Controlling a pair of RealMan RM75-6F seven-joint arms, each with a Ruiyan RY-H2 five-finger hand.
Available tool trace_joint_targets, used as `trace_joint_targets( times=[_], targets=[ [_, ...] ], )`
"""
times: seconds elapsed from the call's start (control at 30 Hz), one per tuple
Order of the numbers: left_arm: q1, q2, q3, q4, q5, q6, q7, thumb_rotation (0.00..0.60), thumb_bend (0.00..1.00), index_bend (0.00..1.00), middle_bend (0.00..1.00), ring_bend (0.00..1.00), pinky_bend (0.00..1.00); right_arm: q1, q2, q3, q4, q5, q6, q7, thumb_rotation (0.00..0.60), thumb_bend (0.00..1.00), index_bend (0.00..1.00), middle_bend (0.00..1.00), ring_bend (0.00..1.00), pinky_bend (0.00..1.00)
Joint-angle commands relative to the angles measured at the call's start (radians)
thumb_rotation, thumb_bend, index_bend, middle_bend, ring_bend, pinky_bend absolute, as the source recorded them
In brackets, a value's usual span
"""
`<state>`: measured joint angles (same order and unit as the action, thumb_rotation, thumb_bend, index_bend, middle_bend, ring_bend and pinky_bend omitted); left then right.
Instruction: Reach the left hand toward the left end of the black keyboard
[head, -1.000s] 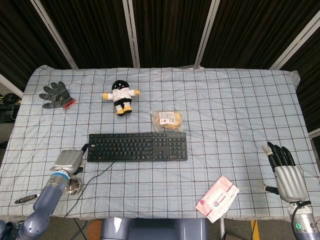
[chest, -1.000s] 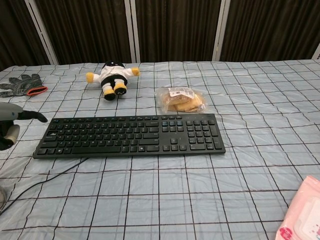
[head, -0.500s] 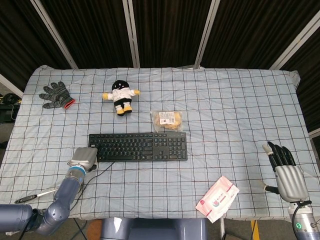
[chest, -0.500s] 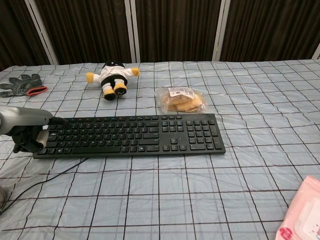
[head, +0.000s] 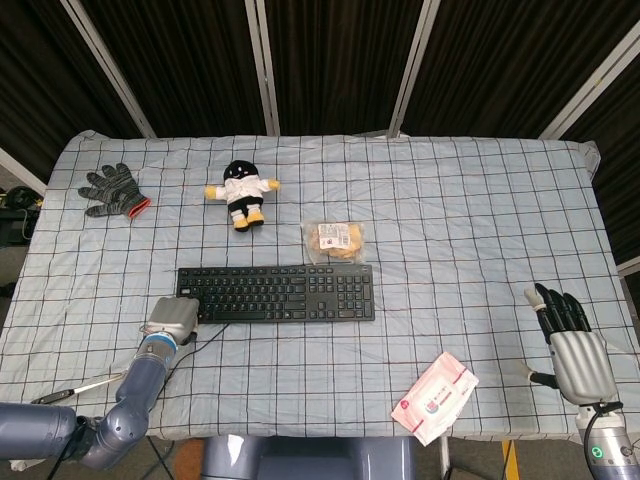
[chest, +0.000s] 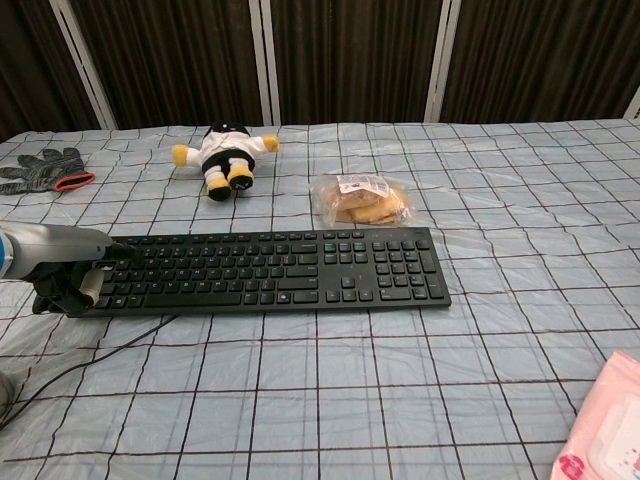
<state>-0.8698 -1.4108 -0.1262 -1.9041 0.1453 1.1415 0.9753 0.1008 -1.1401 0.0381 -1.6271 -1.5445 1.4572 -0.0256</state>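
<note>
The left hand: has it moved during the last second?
Yes. The left hand moved rightward, reaching the black keyboard's left end; earlier it was apart from it.

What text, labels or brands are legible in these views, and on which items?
None can be read with confidence.
Black keyboard: key legends show as pale marks, too small to read.
Snack bag: white label with print at the top, blurred.
Pink packet: a round mark and some print, too small to read.
Plush doll and grey glove: no text visible.
</note>
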Motion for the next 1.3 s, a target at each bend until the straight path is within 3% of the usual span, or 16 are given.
trace_joint_targets(
  times=[0.03, 0.77, 1.1, 1.2, 1.27, 1.3],
  targets=[
    [-0.005, -0.008, 0.005, 0.010, -0.002, 0.003, -0.005, 0.600, 1.00, 0.01, 0.83, 0.71, 0.53, -0.001, 0.000, 0.000, -0.001, 0.001, 0.001, 0.000, 0.600, 0.09, 0.03, 0.00, 0.00, 0.00],
    [-0.030, -0.016, 0.035, 0.031, -0.024, -0.010, -0.042, 0.600, 1.00, 0.01, 0.83, 0.71, 0.53, -0.003, -0.002, 0.001, -0.003, 0.000, 0.006, 0.000, 0.600, 0.09, 0.03, 0.00, 0.00, 0.00],
    [-0.016, 0.040, 0.016, -0.047, 0.071, 0.018, -0.115, 0.600, 1.00, 0.03, 0.82, 0.69, 0.53, -0.003, -0.001, 0.002, -0.002, 0.003, 0.004, -0.001, 0.600, 0.09, 0.03, 0.00, 0.00, 0.00],
    [0.012, 0.074, 0.018, -0.100, 0.164, 0.056, -0.166, 0.600, 1.00, 0.02, 0.74, 0.62, 0.49, -0.003, -0.001, 0.002, -0.001, 0.004, 0.003, -0.001, 0.600, 0.09, 0.03, 0.00, 0.00, 0.00],
    [0.052, 0.107, 0.031, -0.150, 0.271, 0.107, -0.217, 0.600, 0.97, 0.01, 0.64, 0.52, 0.44, -0.003, 0.000, 0.002, -0.001, 0.005, 0.002, -0.001, 0.600, 0.09, 0.03, 0.00, 0.00, 0.00],
    [0.073, 0.118, 0.044, -0.166, 0.325, 0.131, -0.236, 0.600, 0.93, 0.00, 0.53, 0.44, 0.41, -0.003, 0.000, 0.002, -0.001, 0.005, 0.002, -0.002, 0.600, 0.09, 0.03, 0.00, 0.00, 0.00]
  ],
)
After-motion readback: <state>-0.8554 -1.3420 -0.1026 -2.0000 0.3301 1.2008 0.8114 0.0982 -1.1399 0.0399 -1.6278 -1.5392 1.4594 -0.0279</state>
